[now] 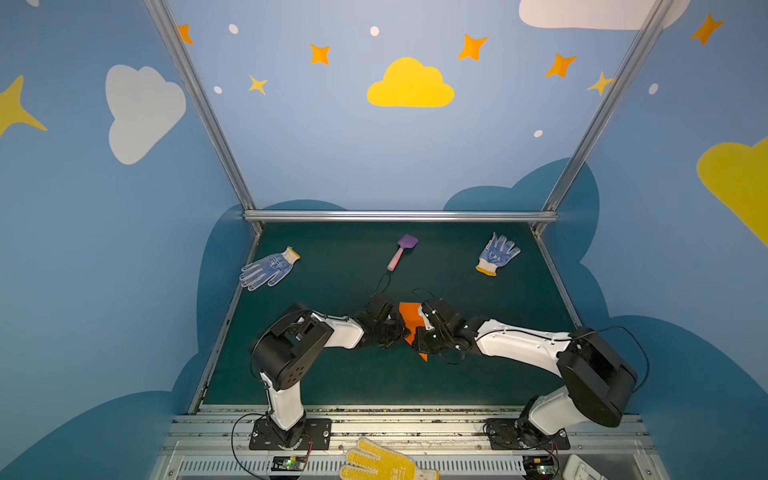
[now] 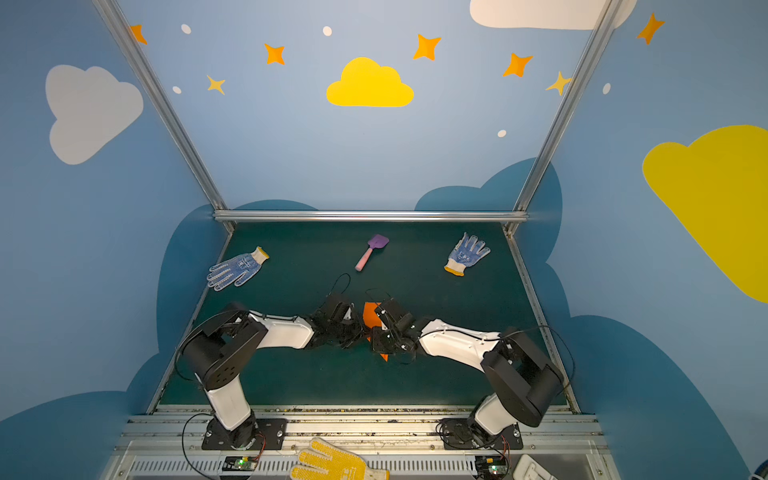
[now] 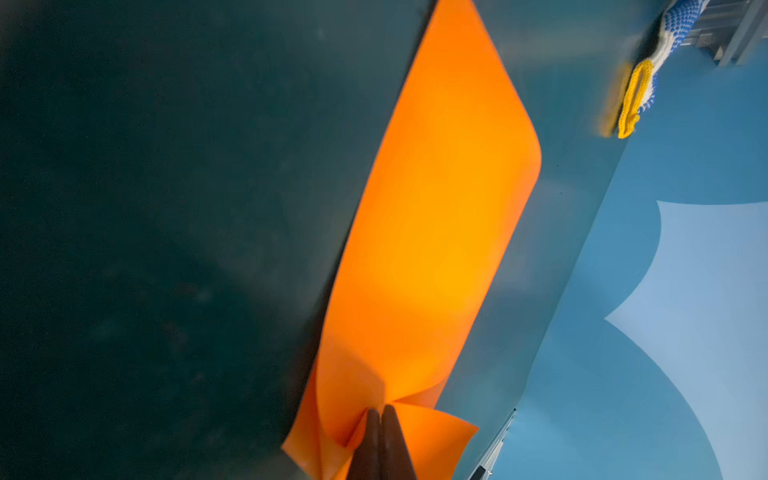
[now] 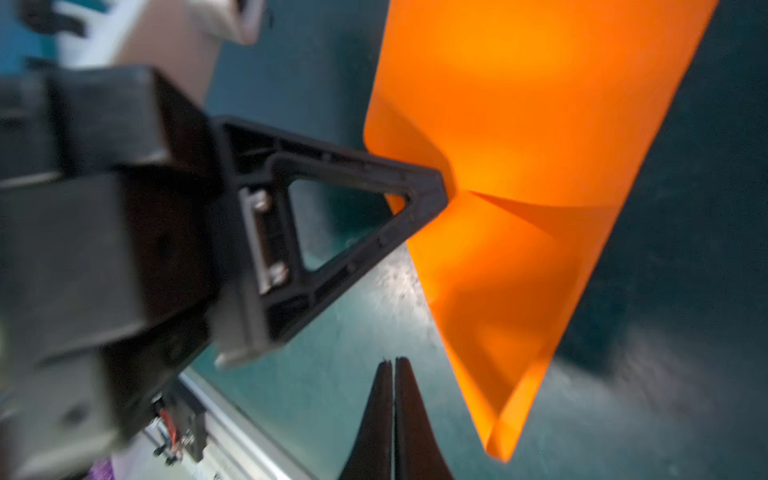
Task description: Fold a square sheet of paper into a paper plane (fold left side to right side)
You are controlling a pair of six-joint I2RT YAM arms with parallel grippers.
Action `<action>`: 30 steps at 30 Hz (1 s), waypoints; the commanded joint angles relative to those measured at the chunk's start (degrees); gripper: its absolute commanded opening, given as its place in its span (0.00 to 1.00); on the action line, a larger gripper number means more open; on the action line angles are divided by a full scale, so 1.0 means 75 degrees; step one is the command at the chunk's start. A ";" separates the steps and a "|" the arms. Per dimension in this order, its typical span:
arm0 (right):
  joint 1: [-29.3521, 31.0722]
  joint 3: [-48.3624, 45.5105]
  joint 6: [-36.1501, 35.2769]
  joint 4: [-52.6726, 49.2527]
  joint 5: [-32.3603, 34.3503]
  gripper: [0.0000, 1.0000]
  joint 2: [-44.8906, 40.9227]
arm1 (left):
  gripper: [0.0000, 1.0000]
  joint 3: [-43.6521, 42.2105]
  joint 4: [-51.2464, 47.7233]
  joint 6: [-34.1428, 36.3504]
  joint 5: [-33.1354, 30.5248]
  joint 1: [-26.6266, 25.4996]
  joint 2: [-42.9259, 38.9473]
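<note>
Left jaws: clamped tight. The left gripper (image 3: 380, 415) pinches one edge of the square sheet of paper (image 3: 436, 232), and the paper puckers into small flaps around the tips.
Right jaws: pressed together on nothing. The right gripper (image 4: 392, 365) sits just beside the sheet with no orange between its tips.
Contact: one pinch only. In the right wrist view the left gripper's black finger (image 4: 444, 189) bites the sheet's edge, and a soft dent runs across the paper from it.
Sheet: bright orange, bowed and doubled over rather than flat, with light glowing through it. Whether its low corner rests on the table, I cannot tell.
Position: in both top views it sits mid-table between the two wrists, partly hidden under the right one.
Table: dark green mat (image 1: 332, 374), bare around the arms.
Step, as I read it: the left side is being carried over to the right. No sharp crease shows yet.
Risk one: thin paper on a single pinch can swing or twist, so the edges would meet crooked.
Risk two: the bunching at the tips could set as stray wrinkles or tear under a hard pull.
Risk three: the empty right gripper could knock the sheet sideways as it moves in to press.
Risk four: pressing down while the sheet is bowed would put the crease off-centre.
Bystanders: the spatula (image 1: 401, 251), one blue-dotted glove (image 1: 268, 270) and a second blue-dotted glove (image 1: 496, 254) lie well apart at the far side.
</note>
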 commanded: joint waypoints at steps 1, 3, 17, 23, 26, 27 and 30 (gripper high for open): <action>0.0025 0.0191 0.0225 0.0294 0.0194 0.00 0.0254 | 0.04 -0.0156 -0.0968 -0.0129 -0.0556 -0.0048 0.0406; 0.0025 0.0204 0.0225 0.0343 0.0194 0.00 0.0366 | 0.04 -0.0135 -0.0993 -0.0118 -0.0551 -0.0055 0.0418; -0.0239 -0.0257 0.0178 0.0618 0.0065 0.00 0.0657 | 0.04 -0.0082 -0.1130 -0.0013 -0.0570 -0.0056 0.0453; -0.0403 -0.0638 0.0143 0.0653 0.0002 0.00 0.0455 | 0.04 -0.0076 -0.1274 0.0023 -0.0691 -0.0035 0.0404; -0.0449 -0.0874 0.0141 0.0619 0.0026 0.00 0.0292 | 0.04 -0.0068 -0.1310 0.0029 -0.0705 -0.0025 0.0382; -0.0467 -0.0943 0.0155 0.0619 0.0039 0.00 0.0206 | 0.04 -0.0064 -0.1321 0.0027 -0.0713 -0.0026 0.0382; -0.0579 -0.1414 0.0178 0.0584 0.0067 0.00 -0.0063 | 0.04 -0.0065 -0.1343 0.0036 -0.0715 -0.0009 0.0360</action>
